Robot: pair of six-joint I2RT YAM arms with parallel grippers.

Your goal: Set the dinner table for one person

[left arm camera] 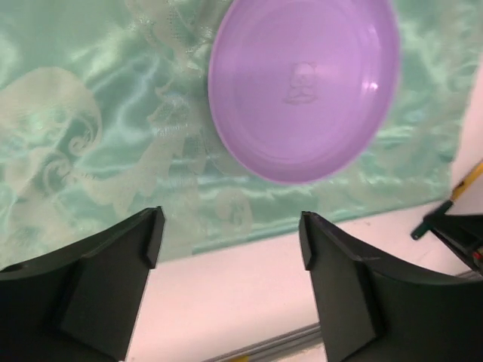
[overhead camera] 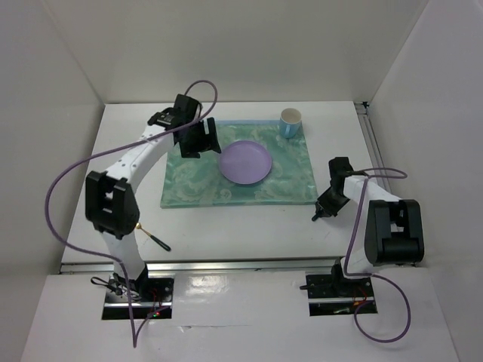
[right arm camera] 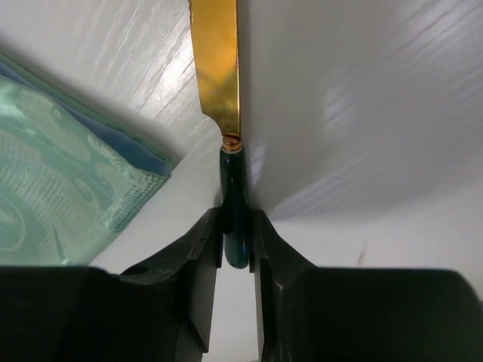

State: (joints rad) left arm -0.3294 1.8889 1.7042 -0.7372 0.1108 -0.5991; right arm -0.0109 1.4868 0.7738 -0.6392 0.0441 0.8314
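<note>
The right fingers (right arm camera: 198, 264) are clenched on the dark green handle of a knife (right arm camera: 217, 60), one finger pressed to each side of it. The knife's gold blade points straight away from them over the white worktop (right arm camera: 362, 113). Whether the blade rests on the surface or hangs just above it cannot be told. The worktop lies directly under and around these fingers. The corner of a pale green patterned placemat (right arm camera: 68, 181), with a blue layer showing at its edge, sits just to their left. In the overhead view these fingers (overhead camera: 323, 210) hang low beside the placemat's near right corner. The left fingers (left arm camera: 113, 264) are released, spread wide with nothing between them. Below them is the placemat, well in from its near edge. Ahead of them a round purple plate (left arm camera: 302, 87) lies on the placemat. From above, the left arm reaches over the placemat's far left part, next to the plate. A light blue cup (overhead camera: 291, 123) stands at the placemat's far right corner. Another piece of cutlery (overhead camera: 155, 237), gold with a dark handle, lies on the worktop near the left arm's base, apart from both sets of fingers. Its kind cannot be told.
</note>
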